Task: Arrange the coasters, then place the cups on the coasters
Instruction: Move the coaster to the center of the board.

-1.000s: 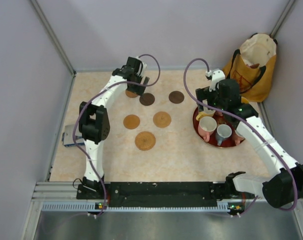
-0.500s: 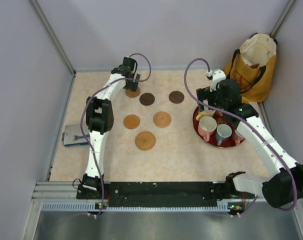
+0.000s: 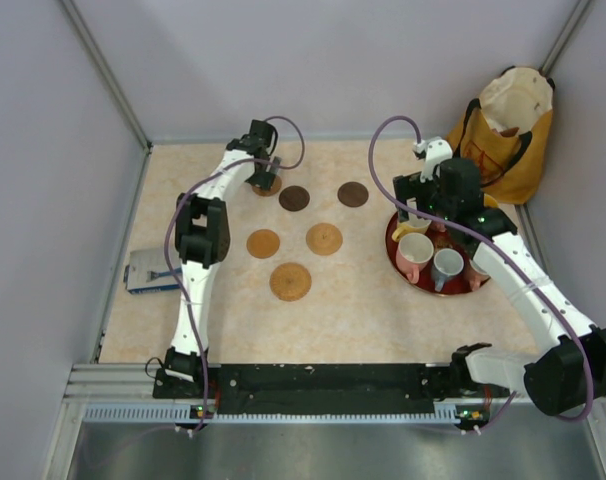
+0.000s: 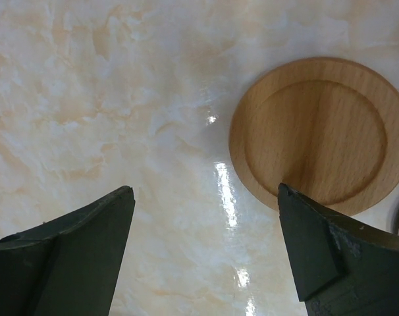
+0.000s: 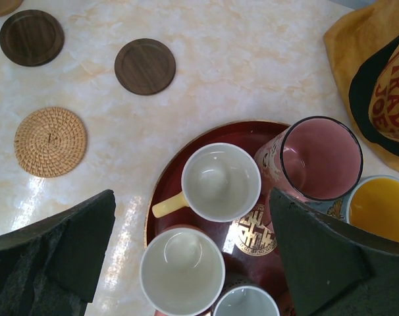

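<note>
Left gripper [image 4: 206,189] hangs open and empty over the wooden coaster [image 4: 321,135] at the far edge of the table [image 3: 363,295], likely spacing it out, while the right gripper [image 5: 191,194] gapes above cups [image 5: 220,181] bunched in the right-edge tray [image 5: 252,123].

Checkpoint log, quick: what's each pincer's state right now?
Left pincer: open, empty, near a round light wooden coaster.
Right pincer: open, empty.

Glossy cream marbled tabletop [image 4: 120,99]; smooth light wooden round coaster [image 4: 321,135]; rough woven tan round coaster [image 5: 50,141]; glazed pale yellow ceramic cup [image 5: 220,182]; shiny red round tray [image 5: 245,128].
</note>
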Controlling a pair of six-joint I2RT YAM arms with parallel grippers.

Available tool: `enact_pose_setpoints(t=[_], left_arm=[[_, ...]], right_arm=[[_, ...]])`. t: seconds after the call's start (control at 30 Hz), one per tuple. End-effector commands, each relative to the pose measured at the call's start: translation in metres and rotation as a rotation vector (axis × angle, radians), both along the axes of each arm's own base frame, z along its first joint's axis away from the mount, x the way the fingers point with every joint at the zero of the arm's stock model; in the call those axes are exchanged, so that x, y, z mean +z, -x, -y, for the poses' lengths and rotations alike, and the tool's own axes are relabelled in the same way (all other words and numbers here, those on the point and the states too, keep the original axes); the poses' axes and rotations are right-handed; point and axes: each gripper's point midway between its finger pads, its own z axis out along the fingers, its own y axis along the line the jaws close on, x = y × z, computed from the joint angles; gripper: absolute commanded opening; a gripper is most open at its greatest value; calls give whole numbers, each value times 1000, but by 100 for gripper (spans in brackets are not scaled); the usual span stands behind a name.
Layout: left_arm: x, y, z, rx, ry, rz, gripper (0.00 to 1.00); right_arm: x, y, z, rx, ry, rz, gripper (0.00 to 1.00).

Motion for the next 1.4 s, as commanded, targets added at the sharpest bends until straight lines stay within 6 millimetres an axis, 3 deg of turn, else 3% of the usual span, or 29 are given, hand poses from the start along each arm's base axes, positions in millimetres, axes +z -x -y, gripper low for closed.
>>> enact_pose_setpoints(t=[0.0,0.33,0.9,1.37], left_arm=[[2,10,-25,29,-53,-30,93],[-4,27,-66,95,-82,-60,93],[-3,50,-99,150,-98,-70,92],[0,52,-100,166,-85,-66,93]], right_arm=[[10,-4,1,1,-15,43,99],[11,-3,1,8,-22,45,99],[9,-2,-1,18,-29,38,99],[5,-3,-2,21,-26,28,99]])
